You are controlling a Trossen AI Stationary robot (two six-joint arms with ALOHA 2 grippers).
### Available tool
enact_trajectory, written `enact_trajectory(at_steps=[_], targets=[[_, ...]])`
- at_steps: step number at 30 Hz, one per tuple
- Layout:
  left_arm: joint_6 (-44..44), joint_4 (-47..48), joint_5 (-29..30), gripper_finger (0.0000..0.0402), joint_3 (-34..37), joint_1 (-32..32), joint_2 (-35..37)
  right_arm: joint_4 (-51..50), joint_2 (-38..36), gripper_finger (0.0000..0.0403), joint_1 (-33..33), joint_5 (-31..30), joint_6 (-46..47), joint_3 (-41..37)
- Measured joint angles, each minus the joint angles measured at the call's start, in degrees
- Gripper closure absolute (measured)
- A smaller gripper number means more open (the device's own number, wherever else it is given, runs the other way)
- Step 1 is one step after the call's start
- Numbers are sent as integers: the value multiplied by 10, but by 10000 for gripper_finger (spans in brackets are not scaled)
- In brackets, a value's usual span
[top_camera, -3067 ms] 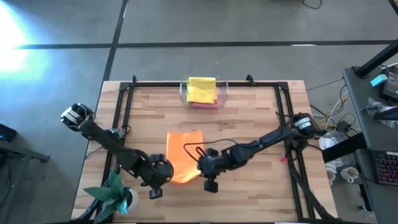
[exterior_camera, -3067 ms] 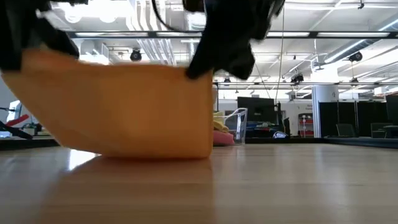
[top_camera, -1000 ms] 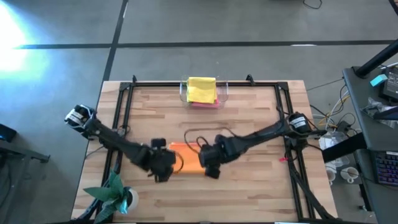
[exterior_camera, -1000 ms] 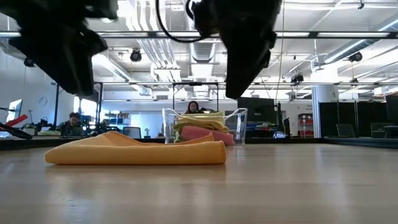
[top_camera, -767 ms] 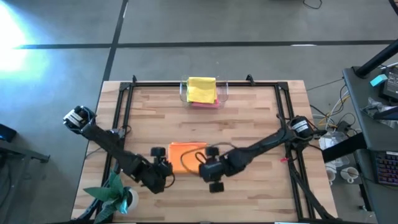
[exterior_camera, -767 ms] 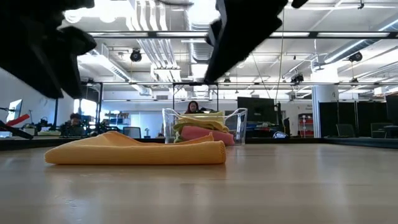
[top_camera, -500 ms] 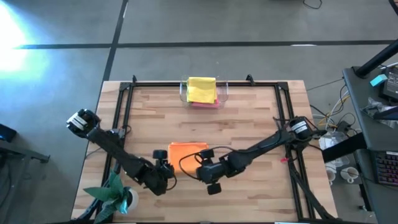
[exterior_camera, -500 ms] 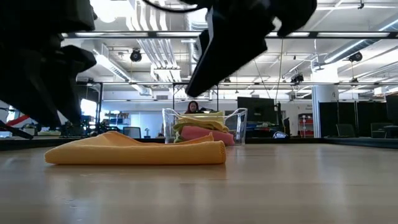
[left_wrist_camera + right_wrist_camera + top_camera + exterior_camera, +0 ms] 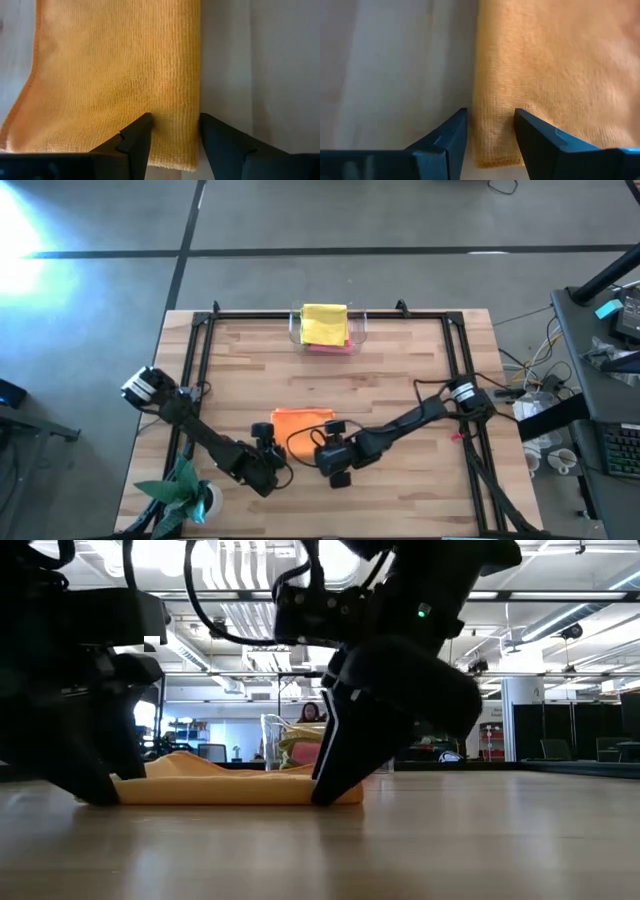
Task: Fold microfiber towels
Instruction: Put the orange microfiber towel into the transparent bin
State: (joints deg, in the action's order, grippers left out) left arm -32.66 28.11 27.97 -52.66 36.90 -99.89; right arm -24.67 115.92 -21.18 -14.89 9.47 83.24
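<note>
High view: orange towel (image 9: 300, 423) folded once, near table middle; left gripper (image 9: 175, 131) and right gripper (image 9: 490, 127) straddle its corners, fingers parted, not clamped. Yellow towel (image 9: 324, 324) done, in tray (image 9: 361, 330). Second fold pending.

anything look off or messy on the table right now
Nothing stands out. The folded orange microfiber towel lies flat on the wooden table, with the open left claw and open right claw at its near corners.
</note>
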Motion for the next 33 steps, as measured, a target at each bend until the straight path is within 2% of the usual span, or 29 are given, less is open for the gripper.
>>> enact_trajectory(at_steps=[6, 9, 13, 17, 19, 23, 29, 33], targets=[[-30, -5, 3, 247, -1, -8, -26, -32, 4, 256, 5, -26, 46, 1], [-30, -18, 0, 260, -1, -14, -35, -35, 4, 271, 12, -25, 48, 1], [-14, -41, -3, 305, 0, -23, -43, -37, 4, 313, 22, -21, 66, 1], [13, -63, -1, 372, 0, -32, -45, -37, 4, 378, 28, -11, 71, 1], [25, -68, 0, 392, 0, -36, -40, -40, 3, 388, 28, -4, 72, 0], [47, -57, -15, 392, -8, -52, -14, -76, -16, 392, 29, 14, 107, -1], [132, -45, -38, 398, -34, -94, 55, -147, -76, 393, 22, 15, 170, 15], [171, -41, -45, 399, -45, -136, 97, -173, -121, 393, 21, -11, 209, 19]])
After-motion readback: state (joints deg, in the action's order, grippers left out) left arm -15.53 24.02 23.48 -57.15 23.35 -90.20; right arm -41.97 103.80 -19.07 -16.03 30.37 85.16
